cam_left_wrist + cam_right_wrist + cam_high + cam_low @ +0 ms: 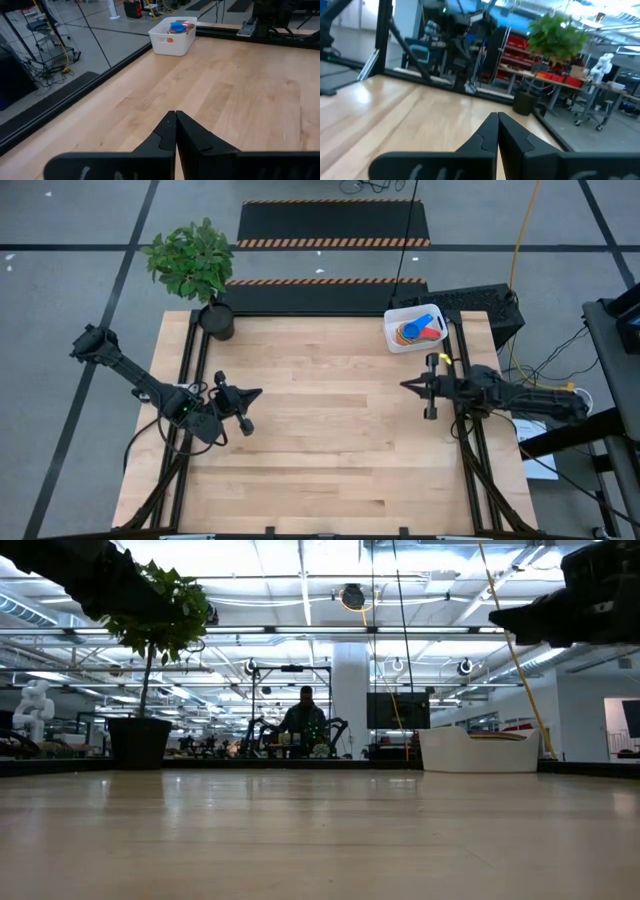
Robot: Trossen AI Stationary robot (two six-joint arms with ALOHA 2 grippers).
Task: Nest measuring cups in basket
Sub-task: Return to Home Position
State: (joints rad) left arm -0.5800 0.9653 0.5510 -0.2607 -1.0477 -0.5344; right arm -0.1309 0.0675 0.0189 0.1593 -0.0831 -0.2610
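The white basket (pixel 414 329) stands at the table's far right corner, also seen in the low view (pixel 483 750) and in the left wrist view (pixel 173 38). The measuring cups (pixel 418 329) lie stacked inside it; blue, red and orange show. My left gripper (pixel 258 393) hovers over the table's left side, shut and empty (pixel 175 116). My right gripper (pixel 405 386) hovers at the right side, just on the near side of the basket, shut and empty (pixel 497 118). Both point toward the table's middle.
A potted plant in a dark round pot (pixel 215 319) stands at the table's far left corner. The wooden table top (pixel 330 440) between the two grippers is bare. A person (pixel 303 720) sits far back in the room.
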